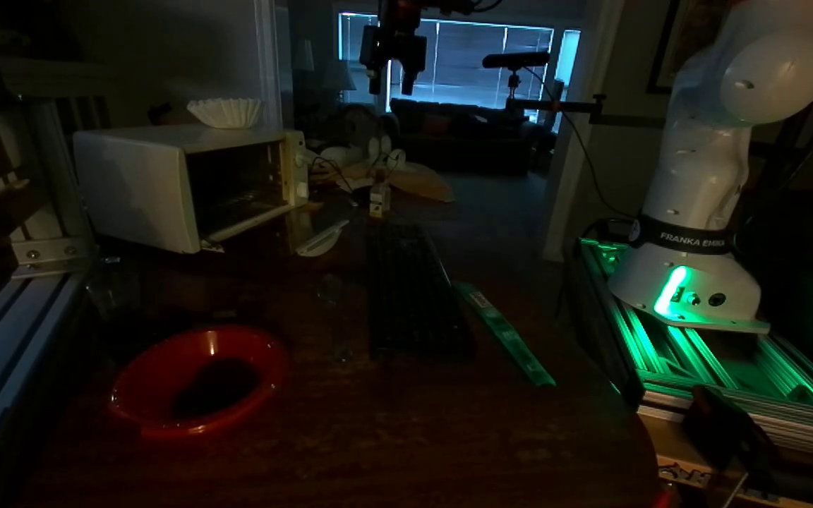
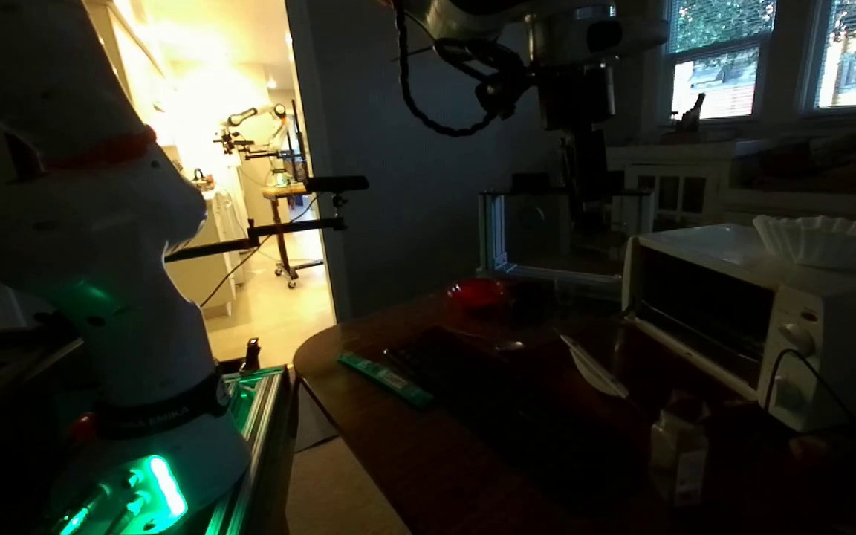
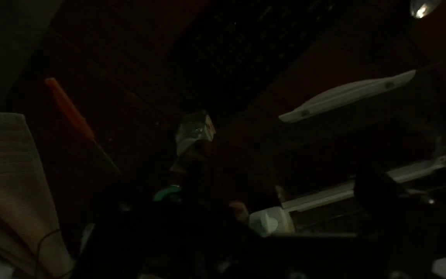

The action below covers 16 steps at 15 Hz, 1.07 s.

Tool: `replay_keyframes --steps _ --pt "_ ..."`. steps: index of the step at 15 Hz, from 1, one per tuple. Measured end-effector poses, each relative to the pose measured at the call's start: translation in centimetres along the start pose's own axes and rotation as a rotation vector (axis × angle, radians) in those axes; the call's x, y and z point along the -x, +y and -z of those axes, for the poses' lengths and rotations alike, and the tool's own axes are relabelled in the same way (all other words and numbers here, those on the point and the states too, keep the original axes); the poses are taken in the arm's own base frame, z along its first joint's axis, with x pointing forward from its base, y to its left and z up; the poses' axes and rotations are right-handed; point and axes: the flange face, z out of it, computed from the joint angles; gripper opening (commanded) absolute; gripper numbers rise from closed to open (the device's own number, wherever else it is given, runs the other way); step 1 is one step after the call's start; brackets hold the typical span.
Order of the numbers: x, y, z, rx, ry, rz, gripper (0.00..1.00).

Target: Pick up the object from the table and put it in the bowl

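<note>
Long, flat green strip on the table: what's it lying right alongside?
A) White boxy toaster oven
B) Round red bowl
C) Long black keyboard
C: in both exterior views the green strip lies along the side of the black keyboard, while the red bowl sits apart from both.

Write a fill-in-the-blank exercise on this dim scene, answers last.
The glossy round bowl on the brown wooden table is ____.
A white fluted dish sits on ____ of the boxy white toaster oven.
The long green strip lies beside the black ____.
The black two-fingered tool hangs with jaws ____, not shut.

Missing words: red; top; keyboard; open.
</note>
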Motion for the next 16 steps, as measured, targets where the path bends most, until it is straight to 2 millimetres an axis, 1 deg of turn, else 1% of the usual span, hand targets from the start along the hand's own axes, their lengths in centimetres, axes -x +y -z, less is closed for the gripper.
replay_keyframes --steps 2,5,7,10,12,16 --pt "-1.2 1.4 -0.9 -0.015 0.036 -0.103 1.0" --pt "-2.6 2.9 -3.0 -0.029 0.082 -0.262 1.0" --pt "-3.0 4.1 -4.6 -0.033 0.098 -0.371 1.0" --pt "-3.0 5.6 -6.8 -0.025 0.095 -0.518 1.0" --pt "-3.0 5.8 -7.3 -0.022 0.093 -0.546 1.0" --pt "-3.0 5.7 -7.2 -0.024 0.094 -0.552 1.0"
